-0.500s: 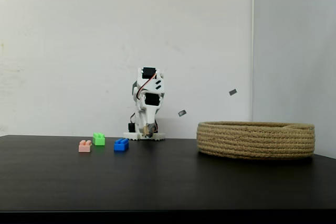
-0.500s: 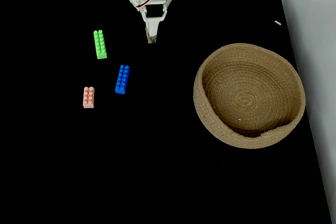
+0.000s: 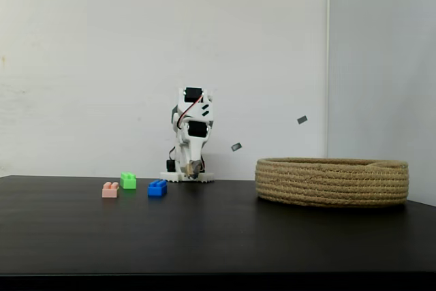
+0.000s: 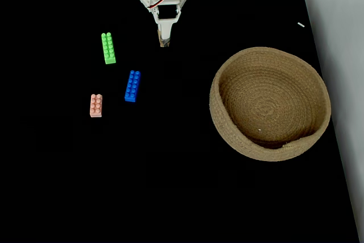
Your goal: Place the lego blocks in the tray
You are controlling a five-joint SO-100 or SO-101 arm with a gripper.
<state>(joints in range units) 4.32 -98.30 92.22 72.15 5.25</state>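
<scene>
Three lego blocks lie on the black table: a green one (image 4: pixel 108 48) (image 3: pixel 128 180), a blue one (image 4: pixel 132 85) (image 3: pixel 157 187) and a pale pink one (image 4: pixel 96 105) (image 3: pixel 110 189). The tray, a round coiled-rope basket (image 4: pixel 270 146) (image 3: pixel 332 180), sits to the right in both fixed views with nothing in it. The white arm is folded at the table's far edge, and its gripper (image 4: pixel 164 41) (image 3: pixel 192 170) points down at the table, fingers together, holding nothing. It is apart from all the blocks, nearest the green and blue ones.
A white wall rises behind the table (image 3: pixel 218 236). The table's right edge (image 4: pixel 327 112) runs close past the basket. A small white scrap (image 4: pixel 301 25) lies near the far right corner. Bare black surface spreads across the front half.
</scene>
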